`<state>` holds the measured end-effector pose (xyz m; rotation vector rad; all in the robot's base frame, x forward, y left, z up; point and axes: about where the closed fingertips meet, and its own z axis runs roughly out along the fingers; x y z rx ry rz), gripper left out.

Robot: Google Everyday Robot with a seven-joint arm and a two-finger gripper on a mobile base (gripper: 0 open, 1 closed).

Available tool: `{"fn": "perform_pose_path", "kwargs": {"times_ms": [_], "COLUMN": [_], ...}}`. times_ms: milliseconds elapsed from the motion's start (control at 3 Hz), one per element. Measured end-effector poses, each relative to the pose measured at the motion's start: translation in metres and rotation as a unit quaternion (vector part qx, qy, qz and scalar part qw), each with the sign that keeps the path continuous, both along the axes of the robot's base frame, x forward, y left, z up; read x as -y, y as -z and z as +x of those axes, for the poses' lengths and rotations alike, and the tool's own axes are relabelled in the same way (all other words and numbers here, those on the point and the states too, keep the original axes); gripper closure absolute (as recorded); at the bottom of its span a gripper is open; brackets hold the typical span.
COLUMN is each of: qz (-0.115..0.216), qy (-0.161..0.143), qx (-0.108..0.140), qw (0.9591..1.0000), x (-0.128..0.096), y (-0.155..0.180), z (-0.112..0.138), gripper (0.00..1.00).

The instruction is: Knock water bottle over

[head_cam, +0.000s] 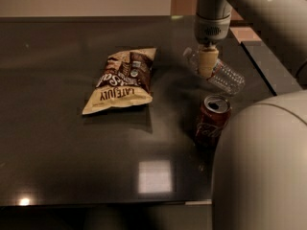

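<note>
The water bottle [226, 78] is clear, ribbed plastic and is tipped partway over on the dark table [57, 143] at the right, its cap end pointing left and up. My gripper [207, 64] hangs from the arm directly over the bottle's middle, hiding part of it. A red soda can [212, 120] stands upright just in front of the bottle.
A tan chip bag [123, 80] lies flat at the table's centre. The robot's pale body [261, 166] fills the lower right and hides the table's right front corner. The table's right edge [256, 63] runs close behind the bottle.
</note>
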<state>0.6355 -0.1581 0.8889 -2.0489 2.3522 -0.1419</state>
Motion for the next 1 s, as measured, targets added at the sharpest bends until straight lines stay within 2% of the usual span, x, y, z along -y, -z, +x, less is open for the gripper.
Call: {"fn": "perform_pose_path", "kwargs": {"times_ms": [667,1000], "qz": [-0.004,0.005], "qy": [-0.043,-0.061], "qx": [-0.024,-0.031], "qw": [0.9988,0.9976], "x": [-0.01,-0.018], "y": [0.014,0.018], "z": [-0.013,-0.017], "gripper": [0.12,0.0]}}
